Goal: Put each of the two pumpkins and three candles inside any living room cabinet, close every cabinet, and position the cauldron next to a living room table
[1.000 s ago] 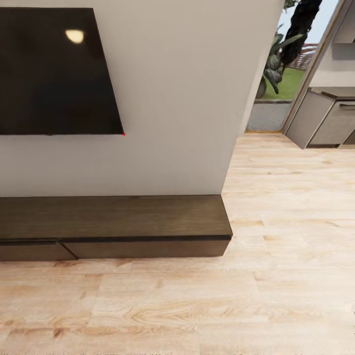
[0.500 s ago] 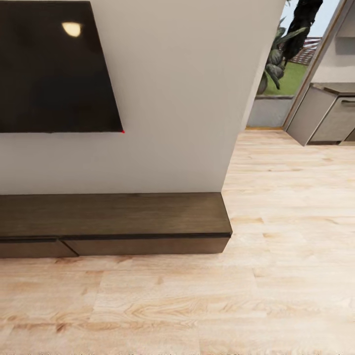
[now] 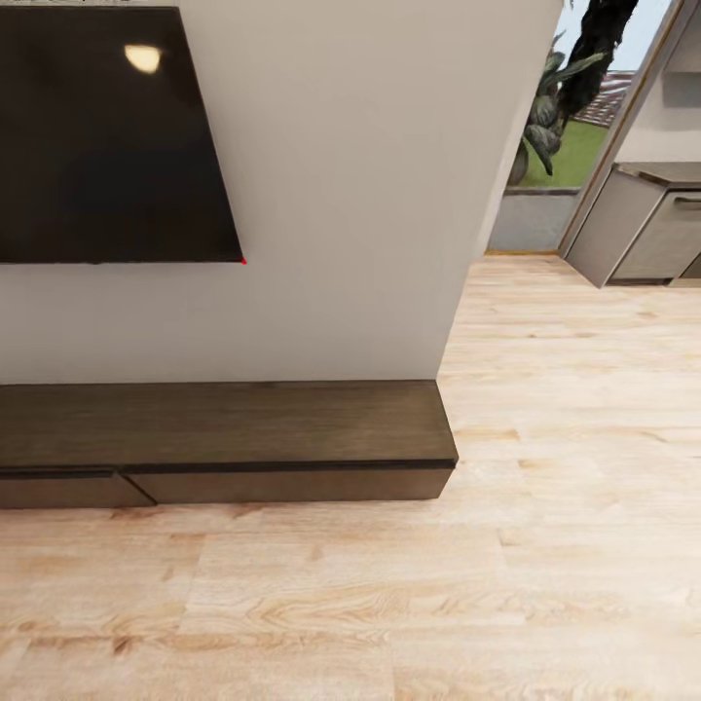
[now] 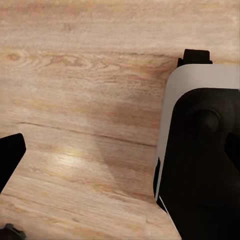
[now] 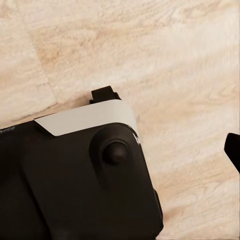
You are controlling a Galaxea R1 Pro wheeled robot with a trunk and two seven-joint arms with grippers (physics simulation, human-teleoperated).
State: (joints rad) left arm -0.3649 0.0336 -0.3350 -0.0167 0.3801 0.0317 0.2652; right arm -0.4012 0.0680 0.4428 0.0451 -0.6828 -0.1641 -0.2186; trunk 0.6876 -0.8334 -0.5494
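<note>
A: What has changed in the last second?

B: Almost nothing. The whole head view shifted a little, then settled, so the camera moved, not the things. I think the robot has nearly stopped in front of the cabinet (image 3: 224, 443).

A: Going from the left, what do you see?

B: A dark TV (image 3: 107, 136) on the white wall (image 3: 360, 195). Under it is the cabinet, on the wood floor (image 3: 389, 604); its drawer fronts look shut. At far right are grey kitchen units (image 3: 643, 229).

A: And the claws?

B: Both wrist views look down at the floor and at the robot's base (image 4: 200, 160). Only dark bits show at the edges, so I cannot tell if either claw is open or closed. How they stand to the cabinet I cannot tell either.
</note>
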